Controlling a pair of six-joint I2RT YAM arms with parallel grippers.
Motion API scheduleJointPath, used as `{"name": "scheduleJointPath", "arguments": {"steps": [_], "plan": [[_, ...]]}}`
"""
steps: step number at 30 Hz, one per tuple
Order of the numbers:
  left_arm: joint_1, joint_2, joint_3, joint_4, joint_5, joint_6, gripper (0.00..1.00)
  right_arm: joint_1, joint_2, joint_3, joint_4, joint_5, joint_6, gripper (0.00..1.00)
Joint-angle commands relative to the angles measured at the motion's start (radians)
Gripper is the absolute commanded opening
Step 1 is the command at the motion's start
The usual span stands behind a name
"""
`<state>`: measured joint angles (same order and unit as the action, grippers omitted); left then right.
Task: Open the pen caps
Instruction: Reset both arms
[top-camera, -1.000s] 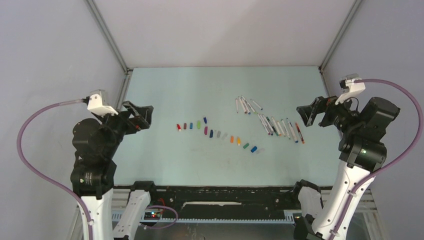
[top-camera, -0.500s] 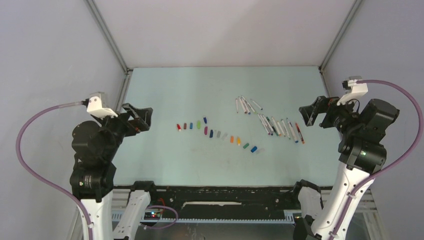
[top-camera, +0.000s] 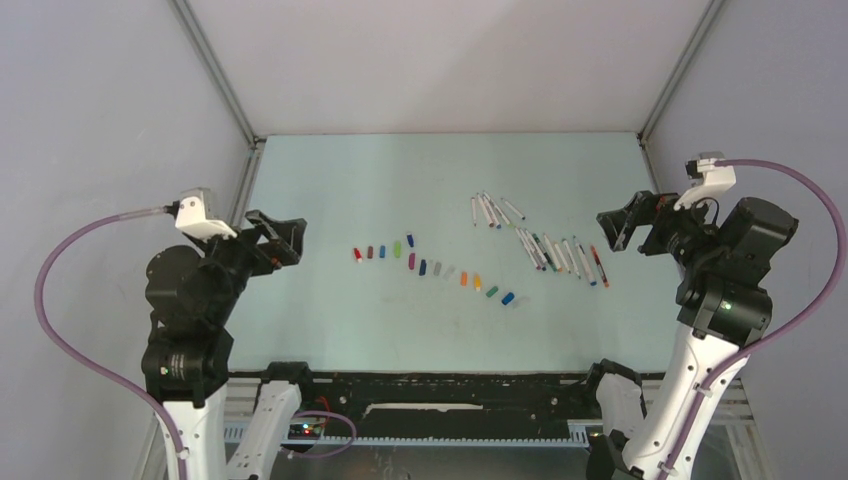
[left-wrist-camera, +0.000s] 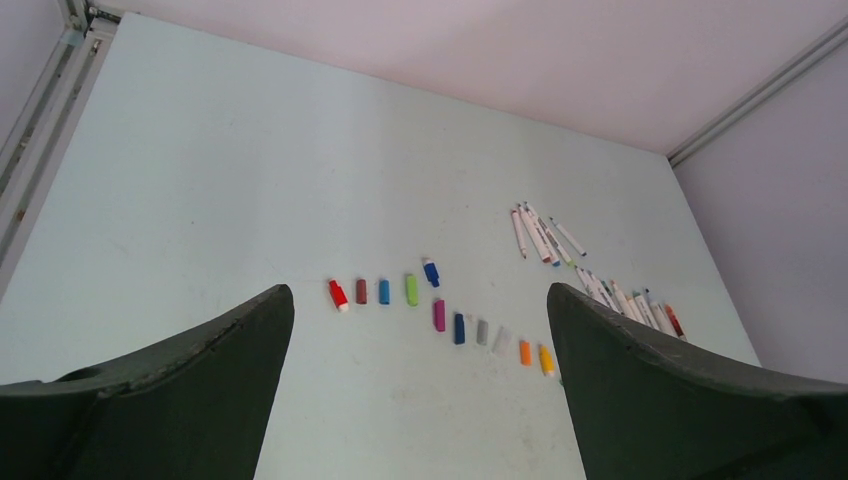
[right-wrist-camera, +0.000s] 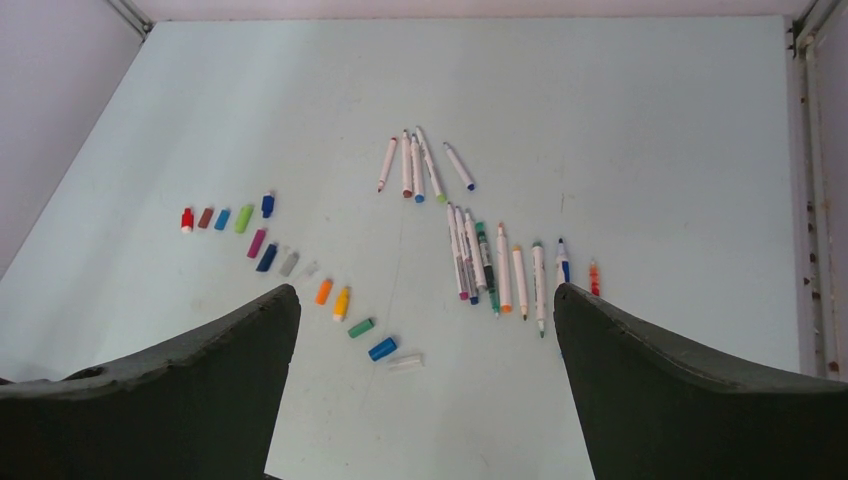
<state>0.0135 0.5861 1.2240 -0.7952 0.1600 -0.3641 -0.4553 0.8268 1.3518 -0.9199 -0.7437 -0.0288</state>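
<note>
Gaping empty, left tool and right tool; green cap hidden from left wrist

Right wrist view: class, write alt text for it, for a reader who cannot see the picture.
Small coloured caps lie loose in a curving line at the picture's left on a pale table, with white pens in two clusters to their right. The right gripper stands open and empty in the foreground, its two dark fingers framing the scene.

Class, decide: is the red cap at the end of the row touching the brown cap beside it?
Apart. The left wrist view shows bare table between the red cap and the brown cap.
</note>
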Motion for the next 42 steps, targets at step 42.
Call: {"name": "scheduleJointPath", "arguments": {"steps": [42], "plan": [[0.009,-0.03,-0.1,0.046,-0.005,0.042,1.0,-0.002,-0.036,-0.074,0.093,0.022,0.019,1.0]]}}
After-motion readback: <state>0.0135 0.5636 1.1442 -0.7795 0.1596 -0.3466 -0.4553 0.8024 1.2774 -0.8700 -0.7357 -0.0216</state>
